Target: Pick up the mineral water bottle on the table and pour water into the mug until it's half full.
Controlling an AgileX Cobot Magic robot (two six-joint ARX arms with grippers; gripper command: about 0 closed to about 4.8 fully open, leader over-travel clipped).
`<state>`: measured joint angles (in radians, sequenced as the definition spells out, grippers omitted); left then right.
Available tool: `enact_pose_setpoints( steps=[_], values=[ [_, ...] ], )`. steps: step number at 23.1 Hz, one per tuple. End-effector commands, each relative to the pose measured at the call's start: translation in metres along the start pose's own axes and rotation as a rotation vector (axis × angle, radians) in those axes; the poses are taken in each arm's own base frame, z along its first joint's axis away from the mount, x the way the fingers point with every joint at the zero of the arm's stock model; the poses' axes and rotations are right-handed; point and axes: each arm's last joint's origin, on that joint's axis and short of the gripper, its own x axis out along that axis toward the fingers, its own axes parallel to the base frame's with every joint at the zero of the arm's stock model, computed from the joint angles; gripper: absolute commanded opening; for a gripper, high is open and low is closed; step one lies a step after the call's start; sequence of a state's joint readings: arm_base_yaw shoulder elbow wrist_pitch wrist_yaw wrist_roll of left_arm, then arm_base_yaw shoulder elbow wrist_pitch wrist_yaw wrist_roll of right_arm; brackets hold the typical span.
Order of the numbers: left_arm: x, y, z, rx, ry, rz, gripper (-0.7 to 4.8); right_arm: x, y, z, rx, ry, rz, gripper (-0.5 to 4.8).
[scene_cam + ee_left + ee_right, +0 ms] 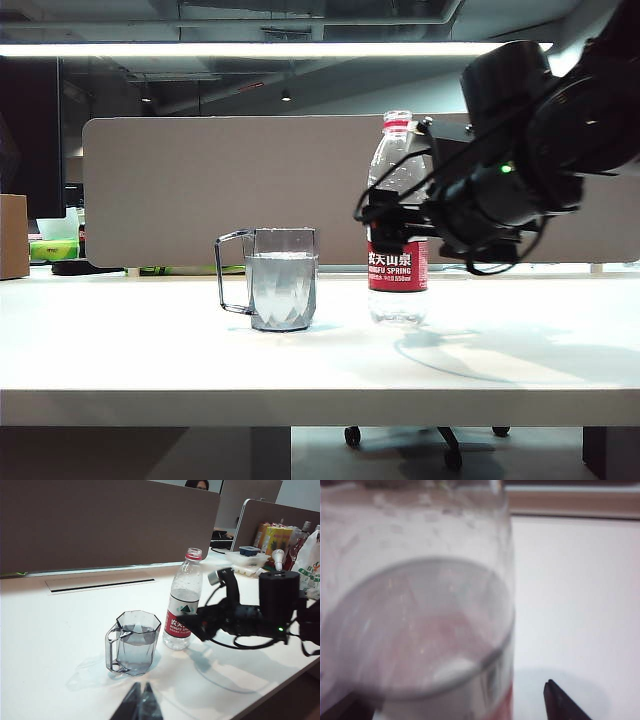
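Note:
The mineral water bottle [398, 270] [182, 605] stands upright on the white table [120, 340], uncapped, just right of the mug [281, 290] [133, 642]. The mug holds clear water to well above its middle, handle toward the left. My right gripper [385, 215] [197, 625] [450, 702] is open around the bottle's [420, 630] middle. One dark fingertip [557, 700] shows clear of the bottle's side. My left gripper [141, 700] is shut and empty, hanging over the table in front of the mug.
A beige partition [200, 180] runs along the back of the table, with a cable slot [100, 582] before it. A cardboard box [12, 235] sits far left. Plastic boxes, bags and bottles [250, 557] crowd the far right corner.

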<state>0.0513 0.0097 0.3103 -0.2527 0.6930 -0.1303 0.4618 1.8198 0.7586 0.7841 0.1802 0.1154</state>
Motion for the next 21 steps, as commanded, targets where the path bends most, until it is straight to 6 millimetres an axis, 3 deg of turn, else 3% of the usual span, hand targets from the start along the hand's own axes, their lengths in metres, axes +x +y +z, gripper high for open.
enact_pose_setpoints(
  steps=[1,3,6,8,12,21],
  values=[
    [0.0,0.0,0.001,0.006,-0.004,-0.004,-0.05,-0.028,-0.005,-0.001,-0.003,-0.002,-0.004,4.79],
    [0.0,0.0,0.001,0.006,-0.004,-0.004,-0.05,-0.055,-0.01,0.0,0.001,-0.025,-0.019,3.76],
    [0.0,0.0,0.001,0.006,-0.004,-0.004,-0.05,-0.107,-0.019,0.003,0.034,-0.1,-0.015,1.59],
    [0.0,0.0,0.001,0.006,-0.004,-0.005,-0.05,-0.138,-0.025,0.0,0.041,-0.134,-0.011,0.58],
    [0.0,-0.001,0.001,0.007,-0.004,-0.006,-0.05,-0.177,-0.035,-0.005,0.04,-0.123,-0.014,-0.08],
    [0.0,-0.001,0.001,0.007,-0.004,-0.005,-0.05,-0.219,-0.066,-0.009,0.095,-0.165,-0.04,-0.08]
  ],
)
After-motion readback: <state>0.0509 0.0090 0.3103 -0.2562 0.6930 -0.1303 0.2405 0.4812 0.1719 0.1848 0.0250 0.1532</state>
